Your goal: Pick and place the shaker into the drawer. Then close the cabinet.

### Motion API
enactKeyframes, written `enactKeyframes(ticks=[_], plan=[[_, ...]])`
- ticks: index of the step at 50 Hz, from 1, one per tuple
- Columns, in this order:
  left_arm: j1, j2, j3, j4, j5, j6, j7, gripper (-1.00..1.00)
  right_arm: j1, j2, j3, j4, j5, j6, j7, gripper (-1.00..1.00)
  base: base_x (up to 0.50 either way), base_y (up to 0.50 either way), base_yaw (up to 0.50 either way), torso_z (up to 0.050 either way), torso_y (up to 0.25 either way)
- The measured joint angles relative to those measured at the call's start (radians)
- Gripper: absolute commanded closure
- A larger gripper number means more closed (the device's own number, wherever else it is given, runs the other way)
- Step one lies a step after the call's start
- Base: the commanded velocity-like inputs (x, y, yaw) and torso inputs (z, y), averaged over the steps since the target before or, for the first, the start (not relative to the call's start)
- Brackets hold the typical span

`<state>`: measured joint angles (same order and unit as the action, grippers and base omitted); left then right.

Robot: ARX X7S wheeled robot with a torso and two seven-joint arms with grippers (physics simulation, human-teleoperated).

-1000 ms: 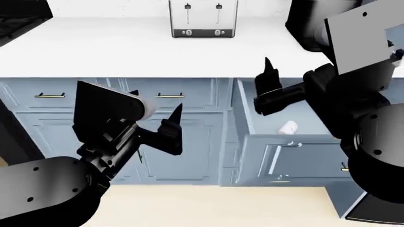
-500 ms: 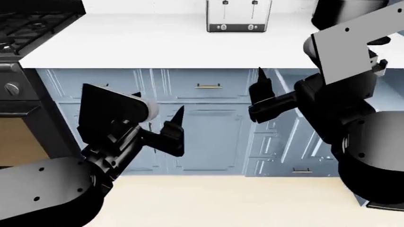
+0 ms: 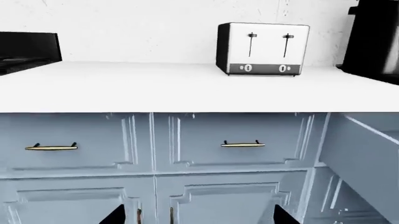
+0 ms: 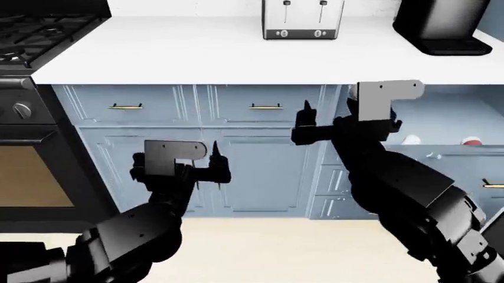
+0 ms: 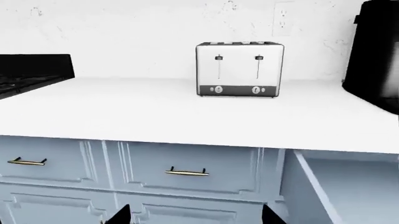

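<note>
Jaws on both arms stand wide and empty: left gripper [image 4: 214, 162] hangs low in front of the cabinet [image 4: 236, 153] doors, right gripper [image 4: 303, 121] sits higher, just left of the open drawer [image 4: 441, 127]. Wrist views show only fingertips at the frame edge, well apart.

Shaker [image 4: 410, 140]: my guess is the small white piece on the drawer floor near its front wall, next to a red-and-white item [image 4: 471, 142]. Too small to confirm. If so, placement looks done and closing remains.

Risks:
- Right forearm is between the head camera and the drawer's left side; a blind push could clip the side wall and skew the drawer.
- Drawer front is smooth raised-panel, and the brass bar handle [image 4: 494, 184] is slim. Fingertips could slide off on a glancing push.
- A light cylindrical shaker lying on a flat slick floor would roll if the drawer shuts hard.
- Left arm is near the lower doors; a torso turn could bump them.

Countertop [image 4: 197, 53] is plain matte white; toaster [image 4: 303, 19] is boxy and brushed metal with two black levers; black gas range [image 4: 32, 35] at far left.
</note>
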<state>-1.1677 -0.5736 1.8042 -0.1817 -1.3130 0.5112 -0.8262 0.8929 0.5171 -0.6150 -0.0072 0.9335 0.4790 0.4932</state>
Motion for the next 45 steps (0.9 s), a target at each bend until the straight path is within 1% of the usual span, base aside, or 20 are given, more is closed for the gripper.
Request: enactKeyframes(ticks=[7, 14, 17, 21, 29, 36, 40, 45], plan=[[0.130, 0.133, -0.043, -0.288, -0.045, 0.048, 0.065, -1.00, -0.083, -0.127, -0.011, 0.320, -0.112, -0.261, -0.182, -1.00, 0.00, 0.00, 0.00, 0.000, 0.000], [0.233, 0.293, -0.104, -0.618, -0.114, 0.072, 0.182, -1.00, -0.089, -0.275, 0.027, 0.711, -0.137, -0.497, -0.381, -1.00, 0.00, 0.00, 0.00, 0.000, 0.000], [0.271, 0.357, -0.124, -0.750, -0.135, 0.081, 0.225, -1.00, -0.088, -0.333, 0.054, 0.867, -0.143, -0.577, -0.453, -1.00, 0.00, 0.00, 0.00, 0.000, 0.000], [0.308, 0.417, -0.146, -0.874, -0.153, 0.084, 0.259, -1.00, -0.099, -0.390, 0.096, 1.015, -0.168, -0.651, -0.522, -1.00, 0.00, 0.00, 0.00, 0.000, 0.000], [0.348, 0.481, -0.177, -1.013, -0.124, 0.046, 0.244, -1.00, -0.122, -0.457, 0.200, 1.181, -0.273, -0.711, -0.592, -1.00, 0.00, 0.00, 0.00, 0.000, 0.000], [0.371, 0.509, -0.231, -1.071, 0.007, 0.012, 0.235, -1.00, -0.137, -0.485, 0.282, 1.249, -0.387, -0.722, -0.621, -1.00, 0.00, 0.00, 0.00, 0.000, 0.000], [0.380, 0.520, -0.308, -1.089, 0.104, -0.043, 0.252, -1.00, -0.145, -0.491, 0.324, 1.271, -0.440, -0.725, -0.633, -1.00, 0.00, 0.00, 0.00, 0.000, 0.000], [0.390, 0.531, -0.465, -1.104, 0.250, -0.132, 0.300, -1.00, -0.155, -0.493, 0.369, 1.288, -0.489, -0.729, -0.647, -1.00, 0.00, 0.00, 0.00, 0.000, 0.000]])
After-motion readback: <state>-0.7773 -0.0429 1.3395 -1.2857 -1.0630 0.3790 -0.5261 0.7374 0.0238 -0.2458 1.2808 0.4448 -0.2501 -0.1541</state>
